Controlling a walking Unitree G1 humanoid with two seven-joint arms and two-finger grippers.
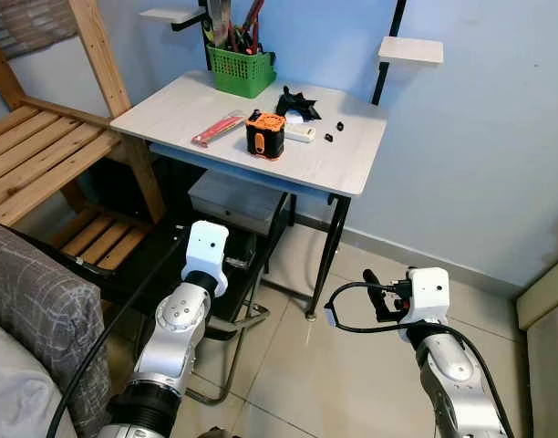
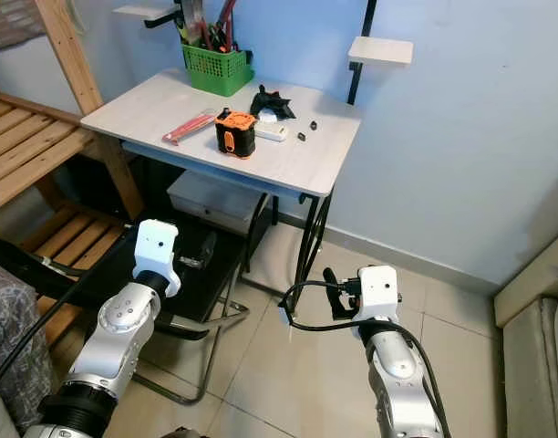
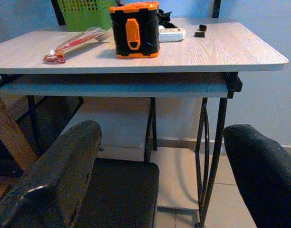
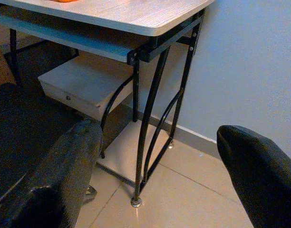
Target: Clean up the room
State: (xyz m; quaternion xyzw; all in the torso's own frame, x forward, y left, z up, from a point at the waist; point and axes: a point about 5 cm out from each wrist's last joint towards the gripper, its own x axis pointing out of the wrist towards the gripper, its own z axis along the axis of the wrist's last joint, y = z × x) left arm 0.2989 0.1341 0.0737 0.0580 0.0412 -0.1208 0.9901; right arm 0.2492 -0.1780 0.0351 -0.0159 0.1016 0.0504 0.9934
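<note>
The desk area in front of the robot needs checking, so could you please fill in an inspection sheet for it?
Surface: light wood desk, mostly bare on its right half.
Job's things: orange-and-black tool; red packet; white remote; black crumpled item; two small black bits.
Clutter: green basket of tools at the back edge.
Grippers: left gripper and right gripper both open, low before the desk, holding nothing.
Cables: black cable looped at the right wrist.
Surroundings: wooden slatted frame, blue wall, tiled floor.
</note>
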